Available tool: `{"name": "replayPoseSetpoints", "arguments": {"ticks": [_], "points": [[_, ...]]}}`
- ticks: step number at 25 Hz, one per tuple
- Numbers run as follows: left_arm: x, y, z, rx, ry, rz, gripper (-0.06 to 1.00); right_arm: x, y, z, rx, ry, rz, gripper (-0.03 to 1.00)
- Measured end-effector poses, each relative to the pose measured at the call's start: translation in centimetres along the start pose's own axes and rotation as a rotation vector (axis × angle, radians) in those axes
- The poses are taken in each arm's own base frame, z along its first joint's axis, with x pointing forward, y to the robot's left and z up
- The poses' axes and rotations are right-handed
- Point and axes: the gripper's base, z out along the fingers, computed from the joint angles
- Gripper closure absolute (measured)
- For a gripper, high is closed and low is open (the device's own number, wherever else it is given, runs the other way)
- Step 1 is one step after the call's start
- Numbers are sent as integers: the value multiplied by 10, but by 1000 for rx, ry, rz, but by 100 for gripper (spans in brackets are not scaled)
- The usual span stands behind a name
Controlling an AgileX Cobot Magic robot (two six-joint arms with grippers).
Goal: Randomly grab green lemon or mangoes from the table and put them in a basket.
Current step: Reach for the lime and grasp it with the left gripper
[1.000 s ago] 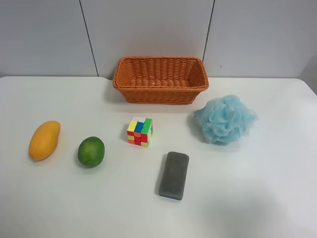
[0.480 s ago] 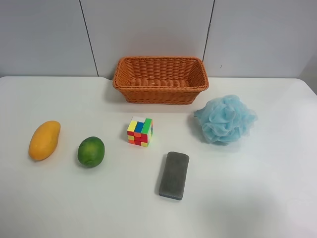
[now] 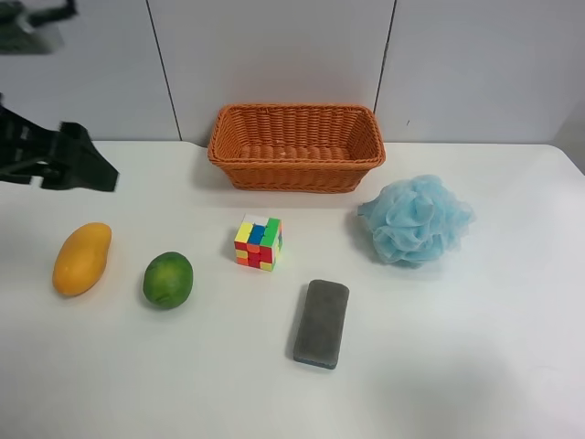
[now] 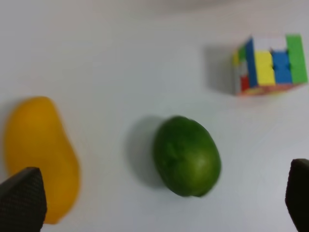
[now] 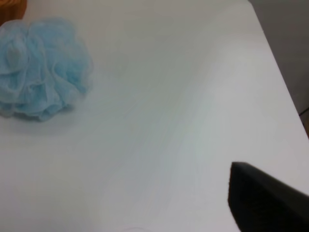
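Observation:
The yellow-orange mango [image 3: 82, 258] lies at the left of the white table [image 3: 475, 366], with the round green lemon [image 3: 168, 279] just right of it. Both show in the left wrist view: mango [image 4: 41, 157], lemon [image 4: 187, 155]. The orange wicker basket [image 3: 296, 155] stands at the back middle and looks empty. My left gripper [image 3: 78, 165] hangs above the table's left side, behind the mango. It is open and empty [image 4: 159, 203], with its fingertips [image 4: 21, 198] wide apart. Only one dark finger [image 5: 263, 198] of my right gripper shows.
A colourful puzzle cube [image 3: 258, 242] sits mid-table, also in the left wrist view [image 4: 270, 65]. A grey block [image 3: 321, 323] lies in front of it. A blue mesh bath puff [image 3: 416, 219] sits at the right, also in the right wrist view [image 5: 41, 67], at that picture's left edge.
The left arm has come into the exterior high view at the upper left, above the mango's side of the table. The objects have not moved.

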Motion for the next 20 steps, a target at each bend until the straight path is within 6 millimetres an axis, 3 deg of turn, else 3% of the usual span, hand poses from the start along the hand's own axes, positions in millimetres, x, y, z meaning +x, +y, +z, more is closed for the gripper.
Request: {"name": "replayPoseSetpoints", "arguments": {"ticks": [4, 7, 20], "points": [[7, -13, 48, 34, 177, 29, -5, 0, 0, 0, 0, 0, 0, -3], [13, -17, 73, 43, 258, 23, -5, 0, 0, 0, 0, 0, 0, -3], [28, -12, 139, 17, 359, -10, -5, 0, 0, 0, 0, 0, 0, -3]]}}
